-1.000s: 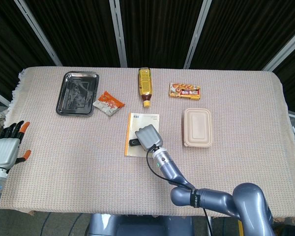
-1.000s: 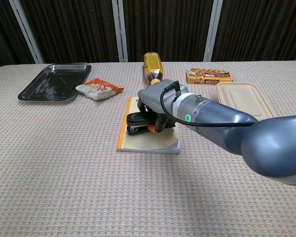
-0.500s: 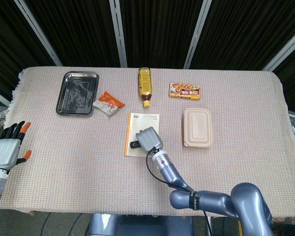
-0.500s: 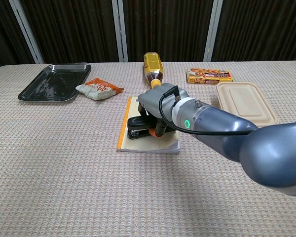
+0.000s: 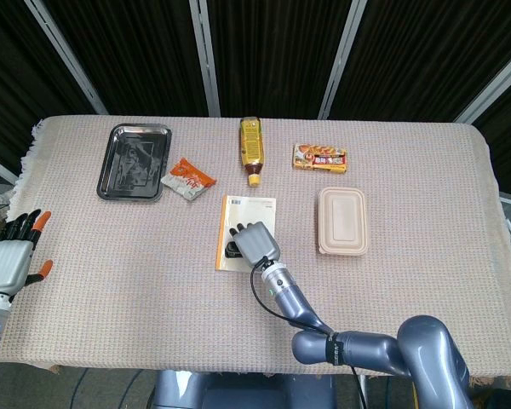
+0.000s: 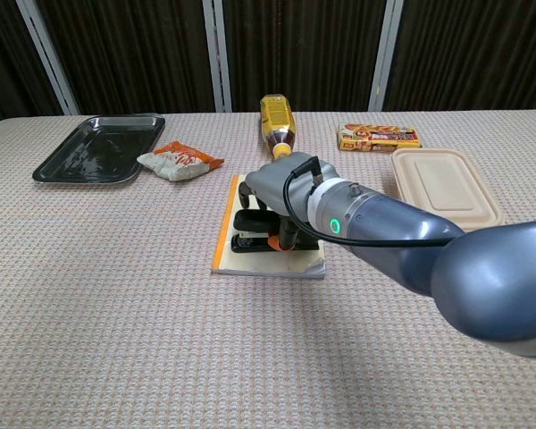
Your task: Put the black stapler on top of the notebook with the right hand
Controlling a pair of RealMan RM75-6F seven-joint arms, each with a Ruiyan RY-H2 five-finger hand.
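Note:
The black stapler (image 5: 231, 250) (image 6: 250, 243) lies flat on the notebook (image 5: 254, 209) (image 6: 305, 260), a pale book with an orange spine at the middle of the table. My right hand (image 5: 254, 241) (image 6: 277, 189) hovers right over the stapler with its fingers spread downward around it and no firm grip visible. The hand hides most of the stapler in the head view. My left hand (image 5: 8, 256) stays at the table's left edge, fingers apart and holding nothing.
A black tray (image 5: 136, 162) and a snack packet (image 5: 187, 179) lie at the back left. A bottle (image 5: 252, 149) lies just behind the notebook. A snack box (image 5: 320, 158) and a beige lidded container (image 5: 341, 220) sit to the right.
My right hand has lowered the stapler onto the notebook and its fingers have spread apart. The left hand has not moved.

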